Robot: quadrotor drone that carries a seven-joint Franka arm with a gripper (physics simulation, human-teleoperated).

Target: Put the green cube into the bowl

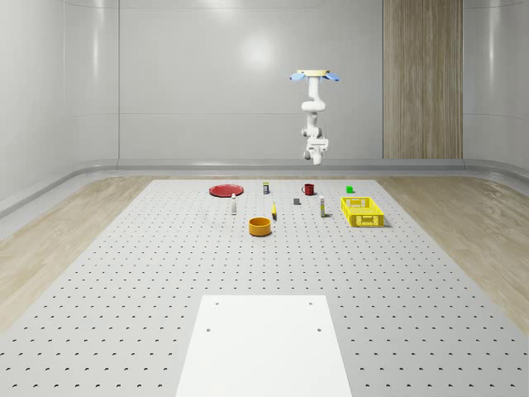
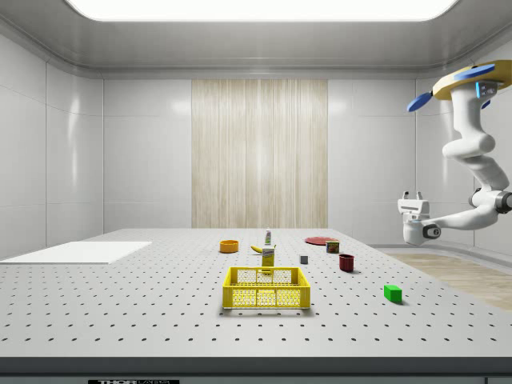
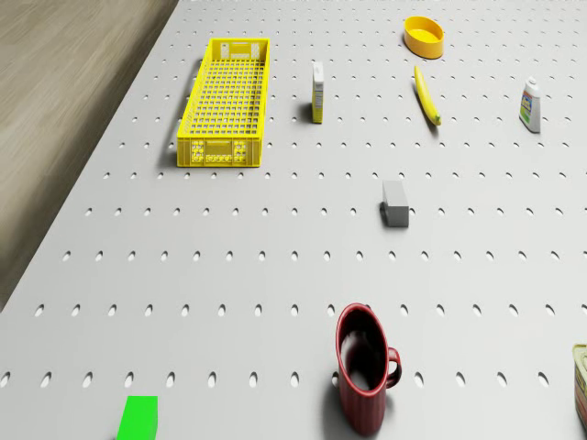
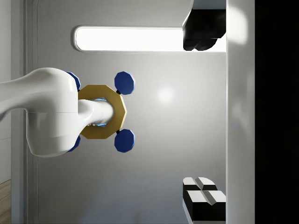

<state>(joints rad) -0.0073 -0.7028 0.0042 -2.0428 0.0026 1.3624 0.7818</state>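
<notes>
The green cube (image 1: 350, 189) (image 2: 392, 293) (image 3: 138, 417) lies on the perforated table near its far edge, beyond the yellow crate. The orange bowl (image 1: 260, 226) (image 2: 229, 246) (image 3: 424, 35) stands upright toward the table's middle, well apart from the cube. The drone (image 1: 314, 76) (image 2: 472, 80) (image 4: 100, 112) hovers high beyond the table's far edge. Its arm hangs down and curls back, so the gripper (image 1: 317, 142) (image 2: 413, 194) (image 4: 202, 113) points upward at the drone, high above the table. The fingers (image 4: 201, 196) stand wide apart with nothing between them.
A yellow crate (image 1: 364, 212) (image 3: 227, 101), red mug (image 1: 308, 189) (image 3: 364, 367), grey block (image 3: 395, 203), banana (image 3: 426, 94), carton (image 3: 317, 92), bottle (image 3: 531, 104), can (image 1: 266, 188) and red plate (image 1: 225, 190) stand around. A white pad (image 1: 264, 343) lies at the near end.
</notes>
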